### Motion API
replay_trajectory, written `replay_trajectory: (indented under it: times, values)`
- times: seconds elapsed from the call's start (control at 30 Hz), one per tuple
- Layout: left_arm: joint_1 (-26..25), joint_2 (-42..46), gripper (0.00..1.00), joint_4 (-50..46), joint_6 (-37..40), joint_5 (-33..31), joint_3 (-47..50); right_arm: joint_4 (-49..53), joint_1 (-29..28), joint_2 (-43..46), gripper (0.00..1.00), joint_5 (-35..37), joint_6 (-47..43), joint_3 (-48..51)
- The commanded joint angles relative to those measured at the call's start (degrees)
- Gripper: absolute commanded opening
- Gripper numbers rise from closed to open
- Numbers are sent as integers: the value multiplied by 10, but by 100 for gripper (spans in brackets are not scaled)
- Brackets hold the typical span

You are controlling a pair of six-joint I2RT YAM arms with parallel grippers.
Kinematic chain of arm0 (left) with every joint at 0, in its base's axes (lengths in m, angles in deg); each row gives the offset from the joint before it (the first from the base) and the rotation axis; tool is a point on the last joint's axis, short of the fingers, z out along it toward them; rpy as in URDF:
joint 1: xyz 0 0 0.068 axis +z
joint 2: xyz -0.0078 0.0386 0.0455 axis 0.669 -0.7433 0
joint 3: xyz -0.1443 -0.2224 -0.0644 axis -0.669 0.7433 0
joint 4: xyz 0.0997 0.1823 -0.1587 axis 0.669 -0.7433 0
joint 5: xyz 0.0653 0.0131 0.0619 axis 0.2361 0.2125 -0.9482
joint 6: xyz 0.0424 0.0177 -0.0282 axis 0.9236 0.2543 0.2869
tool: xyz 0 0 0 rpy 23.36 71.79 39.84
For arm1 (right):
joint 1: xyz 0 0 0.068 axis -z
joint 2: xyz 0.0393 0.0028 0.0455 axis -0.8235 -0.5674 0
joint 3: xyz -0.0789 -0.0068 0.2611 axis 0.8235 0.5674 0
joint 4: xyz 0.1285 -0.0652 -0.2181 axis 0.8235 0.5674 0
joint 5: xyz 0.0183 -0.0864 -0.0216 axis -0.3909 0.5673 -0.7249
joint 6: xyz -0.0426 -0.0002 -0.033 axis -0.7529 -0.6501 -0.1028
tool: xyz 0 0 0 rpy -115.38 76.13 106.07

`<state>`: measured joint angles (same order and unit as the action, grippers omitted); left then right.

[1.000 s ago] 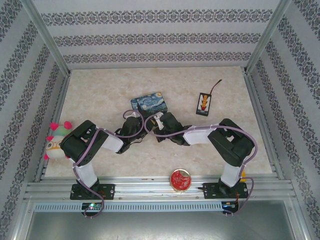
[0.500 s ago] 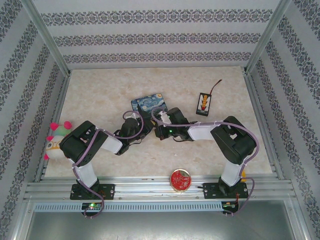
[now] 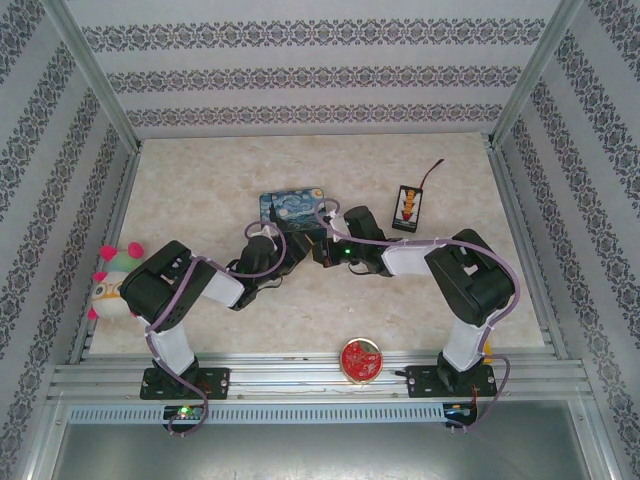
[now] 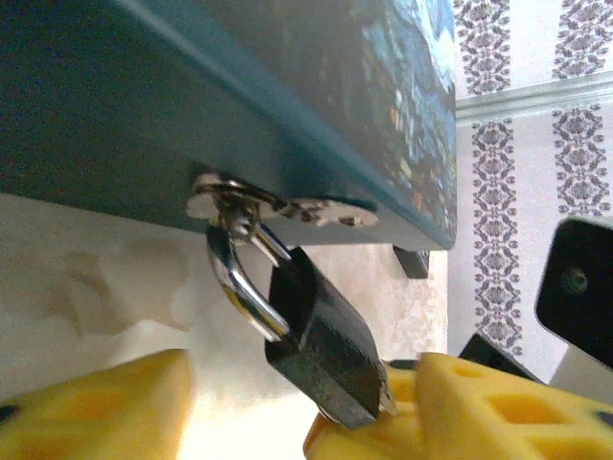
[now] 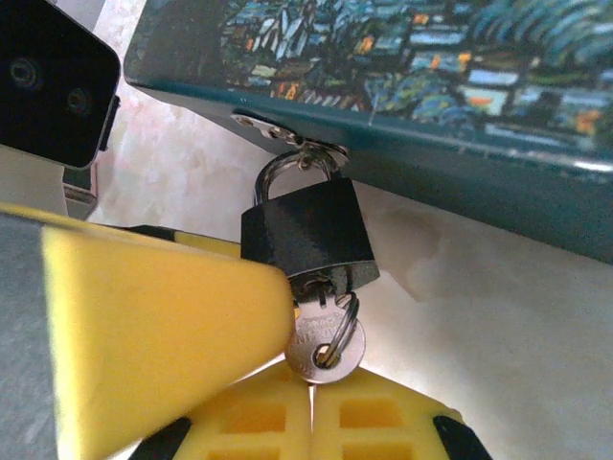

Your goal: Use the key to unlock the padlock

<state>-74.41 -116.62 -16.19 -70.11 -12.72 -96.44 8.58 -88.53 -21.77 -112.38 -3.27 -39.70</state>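
step: key [image 5: 326, 350] is in the padlock [image 5: 306, 235] hanging off the tin [image 5: 431, 144], looks locked | left hand [image 4: 287, 398] spread around it | right hand [image 5: 311, 422] pressed together just under the key | next: pinch key head, twist

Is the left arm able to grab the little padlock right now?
Probably yes. The left gripper is open around the hanging padlock, and nothing sits between them.
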Motion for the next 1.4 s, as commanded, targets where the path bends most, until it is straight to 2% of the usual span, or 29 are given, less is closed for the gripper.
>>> replay_trajectory:
  times: [0.0, 0.2, 0.43, 0.7, 0.97, 1.07, 1.2, 1.37]
  values:
    - [3, 7, 72, -8, 16, -5, -3, -44, 3, -5, 0, -9, 7, -10]
    - [7, 33, 71, -7, 9, -58, 12, -49, -1, -7, 0, -4, 12, -9]
    - [26, 58, 68, -6, -7, -65, 22, -63, -10, -14, 0, 3, 26, -1]
    - [41, 91, 66, -107, 7, -54, 10, -73, -26, -20, 0, 17, 28, 4]
    - [54, 79, 52, -151, 9, -12, -15, -70, -37, -17, 0, 28, 22, 3]
    - [54, 68, 44, -138, 4, -4, -19, -68, -39, -17, 0, 32, 18, 3]
    - [53, 50, 40, -113, -3, 8, -28, -62, -45, -16, 0, 38, 11, 3]
    - [53, 29, 23, -76, -19, 25, -32, -59, -49, -17, 0, 44, 10, 3]
